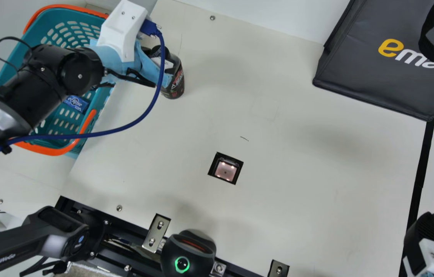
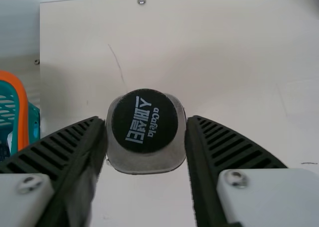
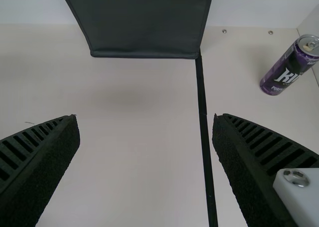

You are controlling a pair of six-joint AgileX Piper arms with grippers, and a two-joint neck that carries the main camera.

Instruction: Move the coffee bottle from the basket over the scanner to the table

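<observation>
In the main view my left gripper (image 1: pixel 154 57) is just right of the teal basket (image 1: pixel 95 115), opening at the dark coffee bottle (image 1: pixel 176 79). Whether the bottle's base touches the table, I cannot tell. From the left wrist view, the bottle's round black cap (image 2: pixel 144 121) faces the camera between the ribbed fingers of my left gripper (image 2: pixel 146 130). The lit scanner (image 1: pixel 225 169) is set into the table (image 1: pixel 297 173), lower right of the bottle. My right gripper (image 1: pixel 426 231) is at the main view's lower right corner; in the right wrist view this gripper (image 3: pixel 144 122) stands open, holding nothing.
A small blue pack (image 1: pixel 76 104) lies in the basket. The dark grey bag (image 1: pixel 394 77) stands at the upper right. Beyond the black strip (image 3: pixel 203 107) is a purple can (image 3: pixel 289 67). A black device with a green ring (image 1: pixel 188 256) sits at the near edge.
</observation>
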